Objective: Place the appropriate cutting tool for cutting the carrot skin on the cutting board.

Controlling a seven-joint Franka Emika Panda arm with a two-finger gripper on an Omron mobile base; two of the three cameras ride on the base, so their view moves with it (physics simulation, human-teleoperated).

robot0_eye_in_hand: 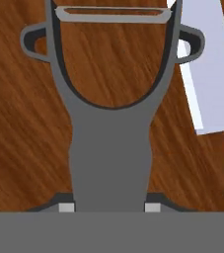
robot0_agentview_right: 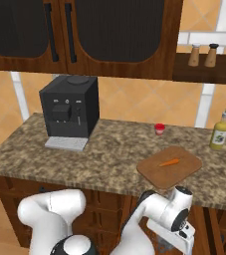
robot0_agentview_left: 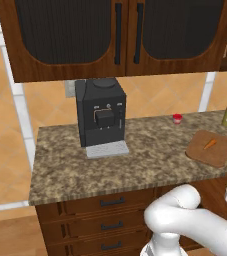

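Note:
A grey Y-shaped peeler (robot0_eye_in_hand: 111,138) lies close before the hand on a brown wooden surface, blade end away from me. My gripper (robot0_eye_in_hand: 109,207) is shut on the peeler's handle, one fingertip (robot0_eye_in_hand: 66,207) pressed to each side. Up on the counter the brown cutting board (robot0_agentview_left: 200,154) (robot0_agentview_right: 186,172) carries the small orange carrot (robot0_agentview_left: 210,144) (robot0_agentview_right: 169,162). The arm's wrist (robot0_agentview_right: 180,209) hangs below the counter's front edge, in front of the board.
A knife with a pale blade (robot0_eye_in_hand: 207,74) lies right of the peeler. On the granite counter (robot0_agentview_left: 135,160) stand a black coffee machine (robot0_agentview_left: 101,112) (robot0_agentview_right: 69,107), a small red cup (robot0_agentview_left: 177,118) and an oil bottle (robot0_agentview_right: 219,133). Wall cabinets hang above.

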